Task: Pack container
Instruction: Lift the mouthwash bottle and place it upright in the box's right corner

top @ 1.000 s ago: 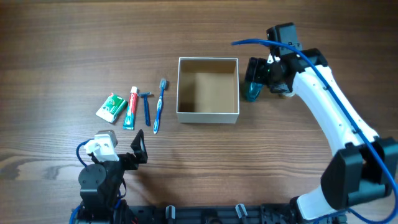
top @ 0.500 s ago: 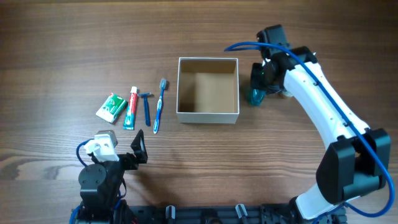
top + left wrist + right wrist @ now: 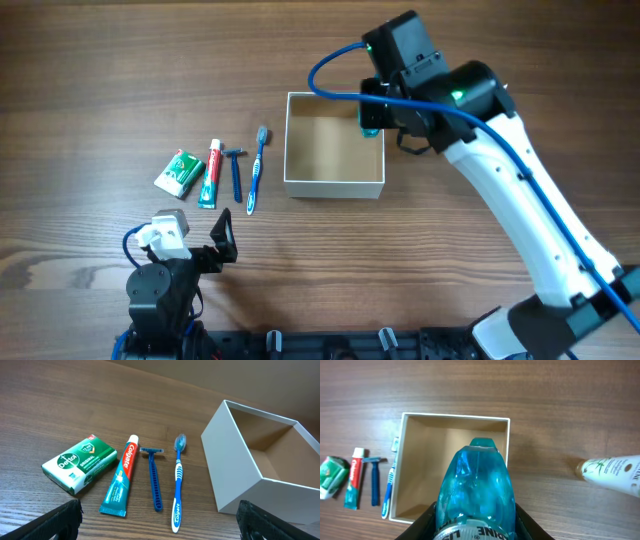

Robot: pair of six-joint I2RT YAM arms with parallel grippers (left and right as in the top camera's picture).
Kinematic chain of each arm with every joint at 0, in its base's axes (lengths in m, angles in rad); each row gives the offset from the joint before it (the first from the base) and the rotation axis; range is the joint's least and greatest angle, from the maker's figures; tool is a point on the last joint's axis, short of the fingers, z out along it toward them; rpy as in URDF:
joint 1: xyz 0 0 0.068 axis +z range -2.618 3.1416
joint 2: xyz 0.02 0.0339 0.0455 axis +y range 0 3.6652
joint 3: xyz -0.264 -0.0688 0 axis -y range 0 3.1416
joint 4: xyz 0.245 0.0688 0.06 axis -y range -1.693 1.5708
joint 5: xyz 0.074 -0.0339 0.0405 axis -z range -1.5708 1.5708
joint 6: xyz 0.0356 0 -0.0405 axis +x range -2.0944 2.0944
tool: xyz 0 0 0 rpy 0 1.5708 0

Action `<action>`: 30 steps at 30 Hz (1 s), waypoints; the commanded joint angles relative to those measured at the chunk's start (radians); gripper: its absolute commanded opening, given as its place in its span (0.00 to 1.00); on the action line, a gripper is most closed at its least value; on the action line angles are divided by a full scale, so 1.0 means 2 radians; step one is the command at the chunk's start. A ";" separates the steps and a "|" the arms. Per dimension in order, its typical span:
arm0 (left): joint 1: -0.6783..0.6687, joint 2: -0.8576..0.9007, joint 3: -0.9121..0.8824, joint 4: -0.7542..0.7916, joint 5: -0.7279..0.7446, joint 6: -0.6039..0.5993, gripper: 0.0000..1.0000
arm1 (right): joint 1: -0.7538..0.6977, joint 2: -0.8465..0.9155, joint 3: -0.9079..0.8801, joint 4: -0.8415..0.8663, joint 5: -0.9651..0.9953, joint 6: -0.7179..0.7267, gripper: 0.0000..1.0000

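The container (image 3: 334,186), a square white box with a tan inside, stands mid-table and holds nothing that I can see. My right gripper (image 3: 372,116) hovers over its right rim, shut on a clear blue-green bottle (image 3: 476,485). In the right wrist view the bottle hangs above the container (image 3: 422,460), near its right wall. My left gripper (image 3: 222,238) rests open near the front left edge, well short of the container (image 3: 235,475), and its fingers (image 3: 65,516) hold nothing.
Left of the container lie a green soap box (image 3: 179,171), a toothpaste tube (image 3: 209,173), a blue razor (image 3: 236,172) and a blue toothbrush (image 3: 257,170). A white bottle (image 3: 612,474) stands on the wood right of the container.
My right gripper closed on the blue-green bottle beside the container's right wall, lifted it and carried it left over the container's right rim. The left arm stayed still.
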 commanded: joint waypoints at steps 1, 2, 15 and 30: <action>0.003 -0.004 -0.005 0.000 0.011 0.004 1.00 | 0.000 0.046 -0.014 0.019 0.007 0.013 0.19; 0.003 -0.004 -0.005 0.000 0.011 0.004 1.00 | -0.001 0.061 -0.015 0.020 0.007 0.013 0.19; 0.003 -0.004 -0.005 0.000 0.011 0.004 1.00 | -0.036 0.157 -0.015 0.083 -0.022 0.022 0.50; 0.003 -0.004 -0.005 0.000 0.011 0.004 1.00 | -0.070 -0.110 -0.014 0.018 0.026 -0.031 1.00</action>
